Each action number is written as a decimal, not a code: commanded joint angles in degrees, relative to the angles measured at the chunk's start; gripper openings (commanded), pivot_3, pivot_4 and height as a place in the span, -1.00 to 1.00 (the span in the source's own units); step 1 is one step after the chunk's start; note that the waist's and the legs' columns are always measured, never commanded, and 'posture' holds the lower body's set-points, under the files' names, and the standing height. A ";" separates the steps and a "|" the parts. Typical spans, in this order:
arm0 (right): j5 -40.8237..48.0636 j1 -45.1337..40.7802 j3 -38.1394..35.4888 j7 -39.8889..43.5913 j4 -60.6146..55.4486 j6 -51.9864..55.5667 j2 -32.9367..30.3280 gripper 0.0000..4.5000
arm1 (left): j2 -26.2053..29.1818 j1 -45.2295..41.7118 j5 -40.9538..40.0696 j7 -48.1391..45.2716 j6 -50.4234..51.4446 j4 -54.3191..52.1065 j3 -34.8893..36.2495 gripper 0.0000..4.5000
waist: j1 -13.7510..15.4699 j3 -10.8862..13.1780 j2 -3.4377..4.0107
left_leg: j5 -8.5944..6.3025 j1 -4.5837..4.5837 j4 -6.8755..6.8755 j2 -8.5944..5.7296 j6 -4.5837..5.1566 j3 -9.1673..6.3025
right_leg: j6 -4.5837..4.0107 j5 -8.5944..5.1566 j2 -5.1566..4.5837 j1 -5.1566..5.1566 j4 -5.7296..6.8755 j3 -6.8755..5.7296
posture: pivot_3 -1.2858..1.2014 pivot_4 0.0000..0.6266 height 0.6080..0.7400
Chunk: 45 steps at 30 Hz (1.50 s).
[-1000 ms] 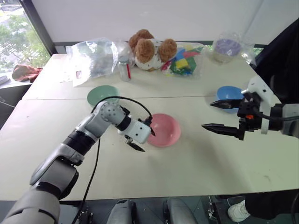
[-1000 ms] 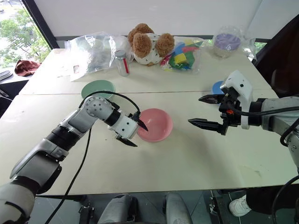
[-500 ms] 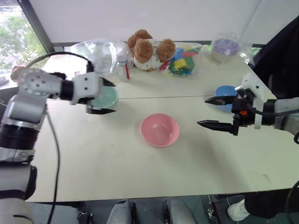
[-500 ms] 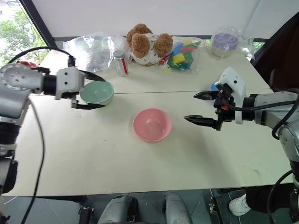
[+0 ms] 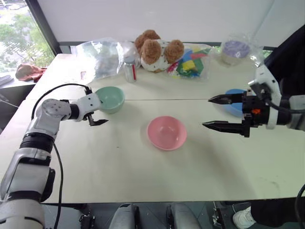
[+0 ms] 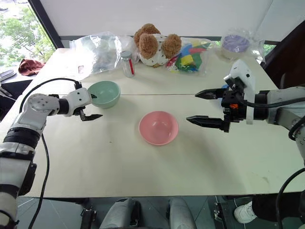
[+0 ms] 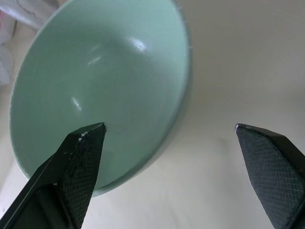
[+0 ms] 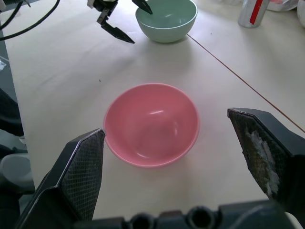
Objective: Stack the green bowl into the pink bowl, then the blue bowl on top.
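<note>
The green bowl [image 5: 110,98] stands upright at the left of the table, near the seam. My left gripper [image 5: 102,112] is open and straddles the bowl's near rim. In the left wrist view one finger [image 7: 81,157] is over the inside of the bowl [image 7: 95,71] and the other is outside it, over the table. The pink bowl [image 5: 167,132] sits empty at the table's middle. My right gripper [image 5: 206,112] hovers open to the right of it, empty and pointing left. The blue bowl [image 5: 234,108] lies behind the right gripper, partly hidden by it.
A teddy bear [image 5: 157,50], clear plastic bags [image 5: 100,57], a small bottle [image 5: 129,69] and a bag of coloured blocks [image 5: 190,62] line the table's far side. A wrapped purple thing [image 5: 233,49] stands at the far right. A person in dark clothes [image 5: 290,52] stands there.
My left arm swung left from beside the pink bowl to the green bowl, and its fingers now straddle the rim. The right gripper rose slightly and stays open.
</note>
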 commanded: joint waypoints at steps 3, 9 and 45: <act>0.94 -0.22 -3.61 -2.05 -2.05 0.49 -1.37 1.00 | -0.72 -3.70 -0.73 -2.45 -3.54 3.93 0.97 -0.05 | -0.06 0.00 0.00 | 0.00 0.01 0.00 0.00 0.00 0.02 | 0.00 0.00 -0.01 0.00 0.01 0.01 | 0.03 -0.52 1.00; 0.55 0.11 -3.82 -2.58 -2.25 0.42 -1.99 1.00 | -2.55 -9.18 -1.27 -13.25 -5.73 3.89 -0.66 -0.98 | 0.28 0.00 0.00 | 0.00 -0.01 0.01 -0.01 0.00 0.03 | 0.00 0.00 0.01 0.00 0.00 0.00 | 0.03 -0.52 1.00; 0.37 7.84 -10.17 -4.69 -5.00 0.03 -3.70 1.00 | -5.17 -21.94 -28.31 -34.21 -9.96 -23.63 -42.29 -0.36 | -0.91 -0.01 0.04 | 0.01 0.01 0.03 -0.02 -0.02 -0.01 | 0.00 0.00 0.18 0.02 0.00 0.19 | 0.03 -0.52 1.00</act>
